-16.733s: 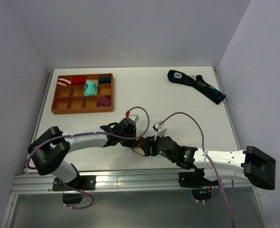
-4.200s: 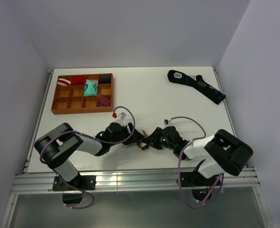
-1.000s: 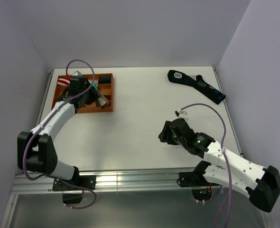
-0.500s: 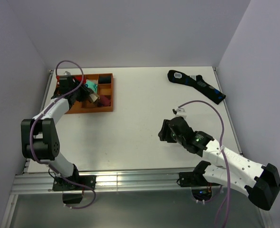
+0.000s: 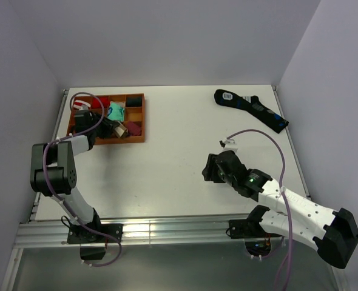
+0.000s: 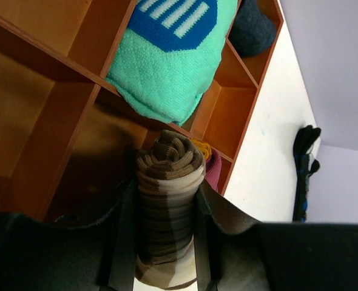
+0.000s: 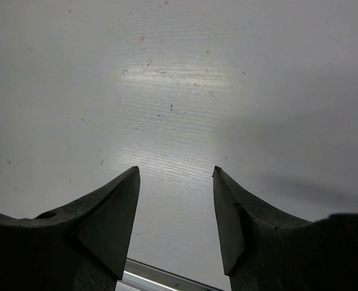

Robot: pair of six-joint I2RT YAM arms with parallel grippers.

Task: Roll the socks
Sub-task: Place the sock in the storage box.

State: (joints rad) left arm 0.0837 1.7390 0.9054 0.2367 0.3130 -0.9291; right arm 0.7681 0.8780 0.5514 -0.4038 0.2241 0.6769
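The socks (image 6: 168, 212) were rolled into 1 bundle, gripped by the left gripper (image 6: 165, 200) over a tray (image 6: 233, 115) compartment, so dropping it seemed next; the right gripper (image 7: 176, 212) stood wide, empty.

Robot lab cell: white table (image 5: 185, 127), plain walls (image 5: 167, 42), aluminium rail (image 5: 167, 230).

Tray dividers (image 6: 53, 144) and a teal sock (image 6: 167, 66) hem the socks (image 6: 168, 212).
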